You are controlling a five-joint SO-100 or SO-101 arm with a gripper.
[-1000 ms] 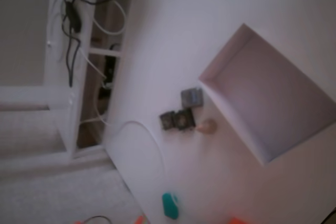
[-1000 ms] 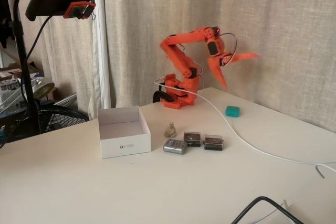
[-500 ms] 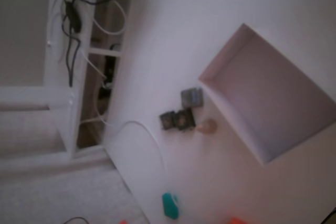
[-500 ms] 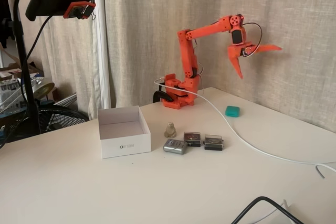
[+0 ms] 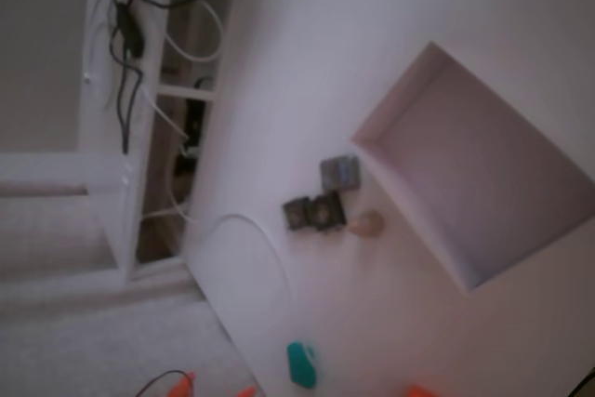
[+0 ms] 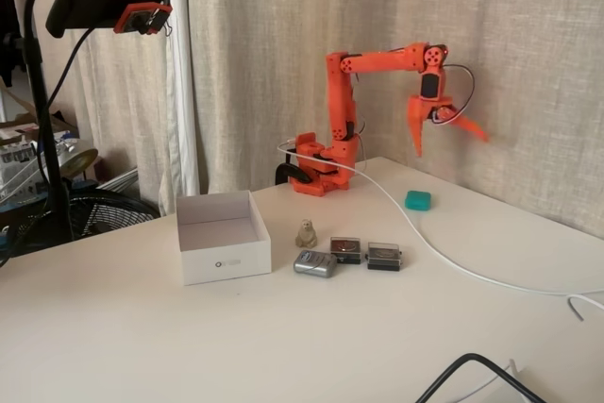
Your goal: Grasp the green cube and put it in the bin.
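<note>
Over the last second the arm has stretched out and swung its gripper point(image 6: 444, 139) above the green cube point(image 6: 417, 200), fingers spread wide and empty, so the descent to grasp seems next. The cube, a small teal block with rounded edges, sits on the table point(image 6: 283, 346), at about three o'clock from the bin point(image 6: 223, 247).

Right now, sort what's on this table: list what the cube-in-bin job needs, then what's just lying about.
For the job:
- green cube, on the table
- bin, white, open, empty
- gripper, open, raised above the cube

Lying about:
- small beige figurine
- three small grey square pieces
- white cable running across the table
- black cable at the near edge
</note>
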